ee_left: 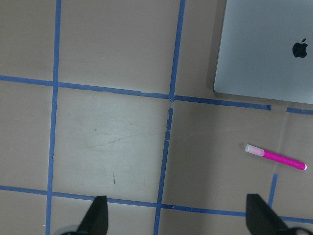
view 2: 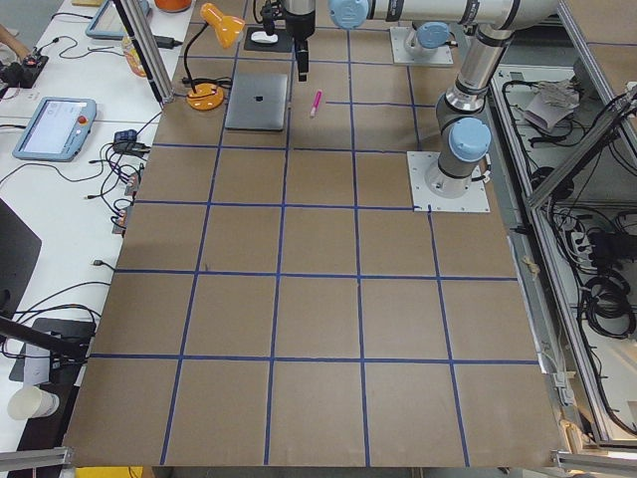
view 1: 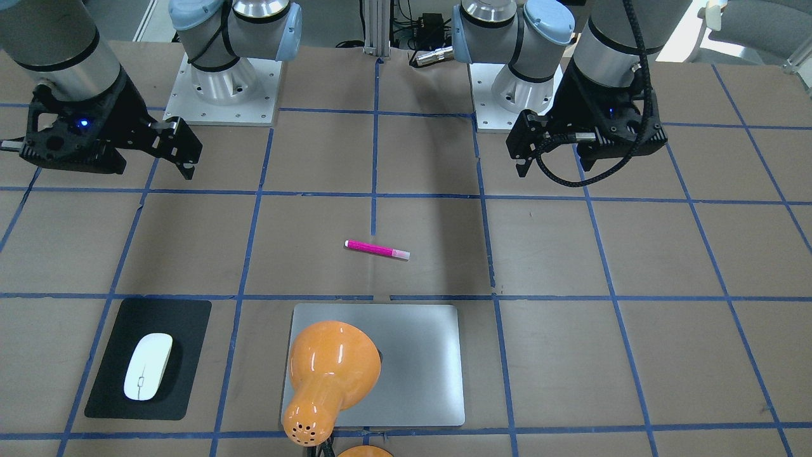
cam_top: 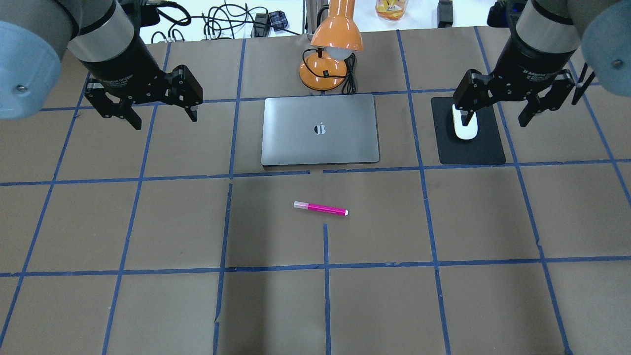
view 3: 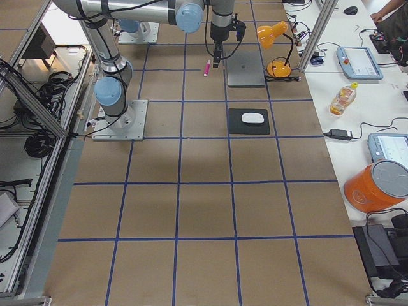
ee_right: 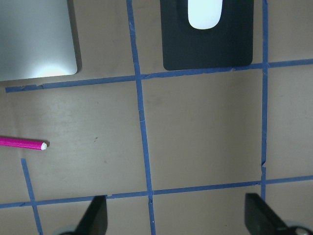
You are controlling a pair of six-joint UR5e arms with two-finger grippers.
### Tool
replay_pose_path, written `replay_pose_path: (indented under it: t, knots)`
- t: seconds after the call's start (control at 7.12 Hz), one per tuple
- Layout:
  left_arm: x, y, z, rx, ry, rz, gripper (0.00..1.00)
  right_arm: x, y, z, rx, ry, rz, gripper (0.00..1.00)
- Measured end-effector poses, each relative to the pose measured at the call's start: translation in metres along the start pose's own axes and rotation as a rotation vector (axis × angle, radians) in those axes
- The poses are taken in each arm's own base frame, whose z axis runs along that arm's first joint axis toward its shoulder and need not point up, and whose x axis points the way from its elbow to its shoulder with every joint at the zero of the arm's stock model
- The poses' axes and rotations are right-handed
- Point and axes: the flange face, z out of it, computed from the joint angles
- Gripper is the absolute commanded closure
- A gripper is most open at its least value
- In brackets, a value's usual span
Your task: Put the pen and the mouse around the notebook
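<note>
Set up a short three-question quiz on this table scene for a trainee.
1. True or false: the white mouse rests on the black mat.
2. The pink pen lies: A) on the laptop; B) on the table, apart from the laptop; C) on the black mat.
3. Fill in: the left claw and the right claw are both ___.
Key: 1 true; 2 B; 3 open.

Arms (view 1: 60, 44) silver with pale-blue joint caps (view 1: 285, 28), on bolted square plates (view 1: 184, 105). Left gripper (cam_top: 165, 121) and right gripper (cam_top: 494, 122) black; braided cable (view 1: 642, 70) on left.
</note>
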Motion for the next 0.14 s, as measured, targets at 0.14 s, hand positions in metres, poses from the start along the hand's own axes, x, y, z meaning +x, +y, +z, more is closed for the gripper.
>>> replay_pose_path:
  t: [0.14]
  knots:
    - [0.0000,0.0000,0.0000,0.000,0.000,0.000,0.00,-0.0013,0.0072,0.0020,-0.006,0.000,0.016,0.00]
